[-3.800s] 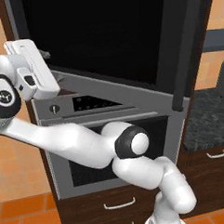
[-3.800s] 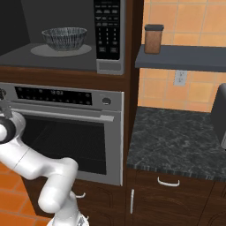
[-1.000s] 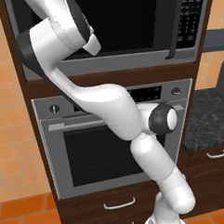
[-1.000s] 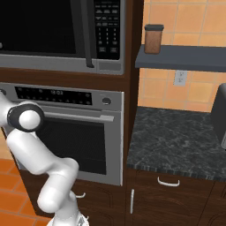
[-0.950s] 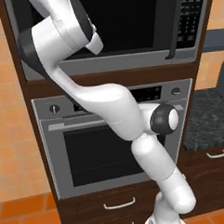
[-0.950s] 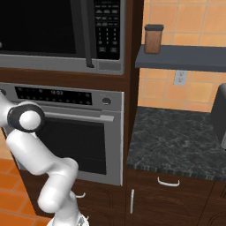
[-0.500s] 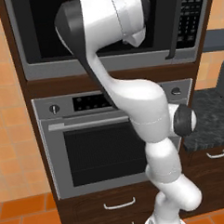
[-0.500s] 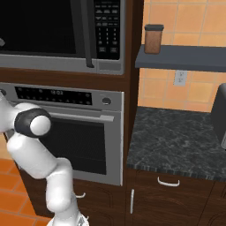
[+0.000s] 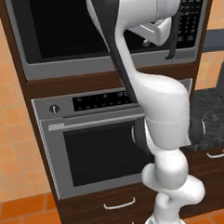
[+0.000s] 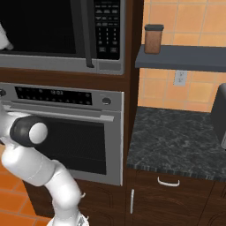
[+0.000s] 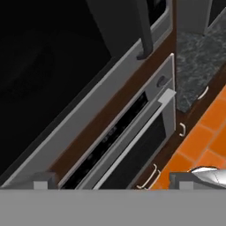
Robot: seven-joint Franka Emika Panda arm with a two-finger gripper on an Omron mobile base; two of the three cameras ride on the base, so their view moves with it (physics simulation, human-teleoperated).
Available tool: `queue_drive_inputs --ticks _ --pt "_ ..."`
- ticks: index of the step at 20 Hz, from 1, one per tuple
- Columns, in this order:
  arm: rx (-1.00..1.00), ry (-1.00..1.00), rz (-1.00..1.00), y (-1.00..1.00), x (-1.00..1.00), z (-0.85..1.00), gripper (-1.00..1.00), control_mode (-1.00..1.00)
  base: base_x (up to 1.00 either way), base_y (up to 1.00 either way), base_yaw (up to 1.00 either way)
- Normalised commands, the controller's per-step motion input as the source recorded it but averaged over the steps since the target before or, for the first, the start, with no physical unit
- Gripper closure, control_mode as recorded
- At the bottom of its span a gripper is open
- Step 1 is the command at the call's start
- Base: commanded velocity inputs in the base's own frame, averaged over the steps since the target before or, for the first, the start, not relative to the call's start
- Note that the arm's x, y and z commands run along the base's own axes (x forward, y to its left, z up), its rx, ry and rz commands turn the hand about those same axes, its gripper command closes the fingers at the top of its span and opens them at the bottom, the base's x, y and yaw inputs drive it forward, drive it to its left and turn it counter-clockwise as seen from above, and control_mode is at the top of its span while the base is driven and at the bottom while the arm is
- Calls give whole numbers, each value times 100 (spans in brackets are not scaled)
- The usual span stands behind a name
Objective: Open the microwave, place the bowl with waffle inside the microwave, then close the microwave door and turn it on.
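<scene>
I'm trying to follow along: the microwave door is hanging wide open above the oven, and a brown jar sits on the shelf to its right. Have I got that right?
Not quite. The microwave door is shut, its dark vertical handle flat against the front beside the keypad, as the right base view shows. The rest holds: it sits above the oven, and the brown jar stands on the shelf to its right.

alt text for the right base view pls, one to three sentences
The microwave sits built into dark wood cabinetry with its black glass microwave door shut, directly above a steel oven. The white robot arm rises at lower left. To the right are a dark speckled counter and a shelf holding a brown jar.
</scene>
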Motion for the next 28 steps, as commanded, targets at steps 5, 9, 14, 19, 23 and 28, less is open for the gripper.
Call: queue_drive_inputs --ticks 5,9,14,19,23,28 --pt "14 -5 13 -96 -6 -44 -100 -100 0 0 0" --pt "7 -28 29 -100 -39 -45 -100 -100 0 0 0" --pt "1 -35 33 -96 -45 -52 -100 -100 0 0 0" --pt "-10 -33 24 -66 -37 -59 -100 -100 0 0 0" --pt "-15 -39 20 -45 -17 -35 -100 -100 0 0 0" --pt "-7 -26 12 -42 0 -12 -100 -100 0 0 0"
